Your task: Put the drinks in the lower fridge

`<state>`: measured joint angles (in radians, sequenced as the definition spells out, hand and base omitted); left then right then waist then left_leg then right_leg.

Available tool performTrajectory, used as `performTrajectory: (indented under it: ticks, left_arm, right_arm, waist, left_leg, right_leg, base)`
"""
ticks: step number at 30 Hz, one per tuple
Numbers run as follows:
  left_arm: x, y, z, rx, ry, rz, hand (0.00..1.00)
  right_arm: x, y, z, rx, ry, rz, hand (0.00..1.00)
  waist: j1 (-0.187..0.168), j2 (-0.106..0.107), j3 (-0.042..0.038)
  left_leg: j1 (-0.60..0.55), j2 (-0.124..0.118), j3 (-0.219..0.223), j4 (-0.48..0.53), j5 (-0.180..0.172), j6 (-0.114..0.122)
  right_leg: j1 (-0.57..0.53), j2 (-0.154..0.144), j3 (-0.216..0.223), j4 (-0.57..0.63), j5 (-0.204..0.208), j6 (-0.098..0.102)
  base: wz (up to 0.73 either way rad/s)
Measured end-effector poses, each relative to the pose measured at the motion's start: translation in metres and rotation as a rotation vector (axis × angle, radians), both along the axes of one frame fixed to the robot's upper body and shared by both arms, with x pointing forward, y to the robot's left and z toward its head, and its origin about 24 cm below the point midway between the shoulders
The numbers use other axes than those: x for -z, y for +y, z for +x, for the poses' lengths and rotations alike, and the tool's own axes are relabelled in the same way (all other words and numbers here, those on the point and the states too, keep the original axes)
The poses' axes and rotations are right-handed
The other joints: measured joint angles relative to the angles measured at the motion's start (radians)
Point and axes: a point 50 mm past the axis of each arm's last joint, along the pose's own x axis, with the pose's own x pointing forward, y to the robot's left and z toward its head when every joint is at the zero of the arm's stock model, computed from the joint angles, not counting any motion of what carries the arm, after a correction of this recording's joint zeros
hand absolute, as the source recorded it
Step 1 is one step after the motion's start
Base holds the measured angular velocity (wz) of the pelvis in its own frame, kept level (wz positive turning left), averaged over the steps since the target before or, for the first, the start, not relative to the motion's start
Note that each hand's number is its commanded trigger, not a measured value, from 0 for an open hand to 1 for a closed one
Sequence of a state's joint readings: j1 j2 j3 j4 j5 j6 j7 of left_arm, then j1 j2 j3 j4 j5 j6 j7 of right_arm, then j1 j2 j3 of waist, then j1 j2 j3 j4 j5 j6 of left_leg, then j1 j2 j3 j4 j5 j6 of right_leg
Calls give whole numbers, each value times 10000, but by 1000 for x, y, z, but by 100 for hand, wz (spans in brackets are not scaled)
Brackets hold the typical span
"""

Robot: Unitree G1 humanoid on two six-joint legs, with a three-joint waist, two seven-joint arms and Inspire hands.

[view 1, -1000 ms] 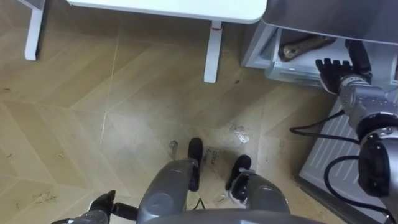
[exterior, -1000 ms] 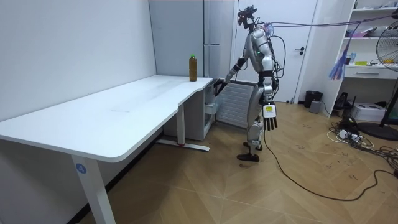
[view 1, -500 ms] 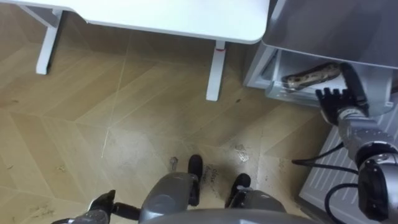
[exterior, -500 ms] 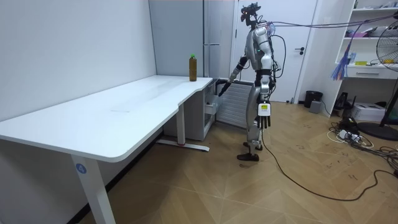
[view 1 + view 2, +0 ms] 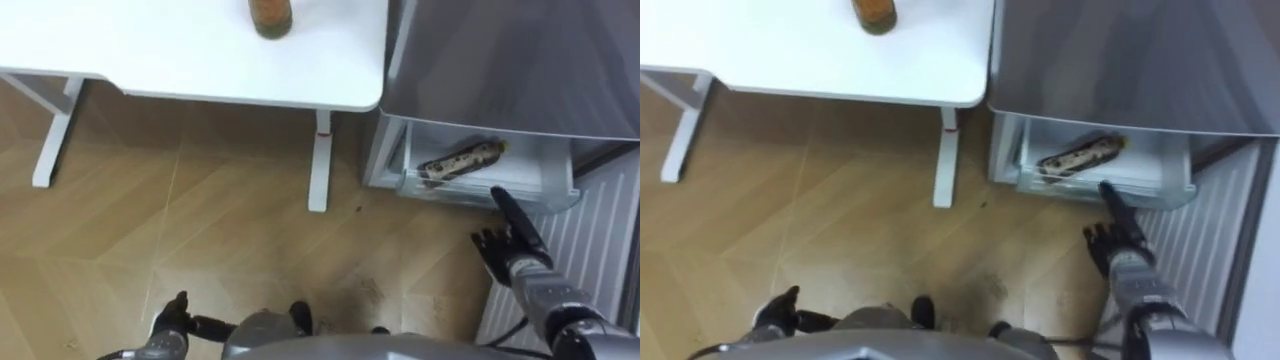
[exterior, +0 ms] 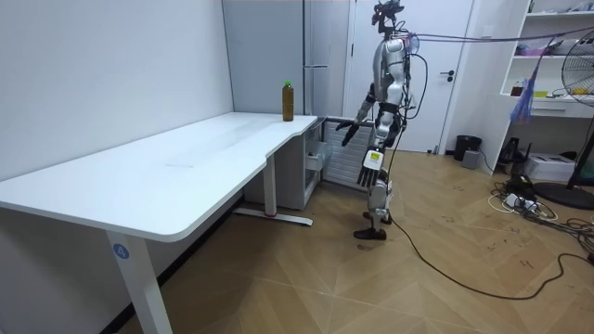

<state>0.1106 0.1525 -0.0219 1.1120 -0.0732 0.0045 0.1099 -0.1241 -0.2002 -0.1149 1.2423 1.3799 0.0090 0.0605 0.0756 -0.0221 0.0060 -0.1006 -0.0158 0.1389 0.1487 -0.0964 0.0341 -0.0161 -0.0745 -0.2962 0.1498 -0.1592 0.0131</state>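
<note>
Fetch step, I'd say: the drink bottle (image 5: 270, 13) sits on the far desk (image 5: 150, 50), the right hand (image 5: 502, 246) by the pulled-out lower fridge drawer (image 5: 480, 192) and the low left hand (image 5: 168, 322) are both slack and empty, so next up is grabbing it.

Bright, even light comes from above me; the white desk (image 5: 150, 40) glares softly and lays a faint shadow on the floor (image 5: 200, 125) beneath.

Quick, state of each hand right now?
Left hand: open, empty, low at its side.
Right hand: open, empty, held out before the fridge drawer.
</note>
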Motion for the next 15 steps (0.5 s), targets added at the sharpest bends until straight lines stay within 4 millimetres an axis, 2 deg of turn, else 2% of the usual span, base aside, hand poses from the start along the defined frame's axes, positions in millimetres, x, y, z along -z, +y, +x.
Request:
performTrajectory:
  ticks: [2, 3, 5, 7, 11, 15]
  left_arm:
    - [-1, 1, 1, -174, -165, 154, 0]
    - [-1, 1, 0, -196, -153, 199, 0]
    - [0, 1, -3, -520, -144, 289, 0]
    - [0, 1, -5, -824, -198, 249, 0]
    - [1, 2, -15, -1102, -77, 238, 0]
    - [1, 1, -15, -1029, -66, 227, 0]
  right_arm:
    - [9, 6, -23, -412, 625, -51, 0]
    - [11, 8, -27, -548, 767, -43, 0]
    - [17, 17, -40, -1422, 1322, -166, 0]
    - [21, 22, -53, -2542, 1902, -420, 0]
    - [27, 28, -80, -5067, 3271, -1077, 0]
    - [30, 32, -92, -6531, 4027, -1246, 0]
  waist:
    - [-27, -112, 15]
    - [-19, -144, 28]
    - [8, -236, -23]
    - [-22, -287, -26]
    - [-187, -286, -8]
    - [-196, -267, 0]
  left_leg:
    - [345, 27, -15, -9, -110, -52]
    - [437, 31, -15, -12, -129, -68]
    - [662, 68, -13, -2, -212, -118]
    - [878, 76, -35, 3, -290, -141]
    - [1195, 56, -46, 3, -443, -133]
    - [1314, 48, -43, 12, -549, -120]
  right_leg:
    - [256, 29, 76, -7, -87, -8]
    - [318, 35, 136, 8, -115, -11]
    - [455, 89, 267, 10, -141, -40]
    - [632, 112, 375, -4, -154, -54]
    - [957, 118, 513, -18, -196, -15]
    - [1028, 126, 686, -22, -210, 8]
  base:
    - [-11]
    - [-20]
    - [-23]
    - [-21]
    - [-10]
    - [-12]
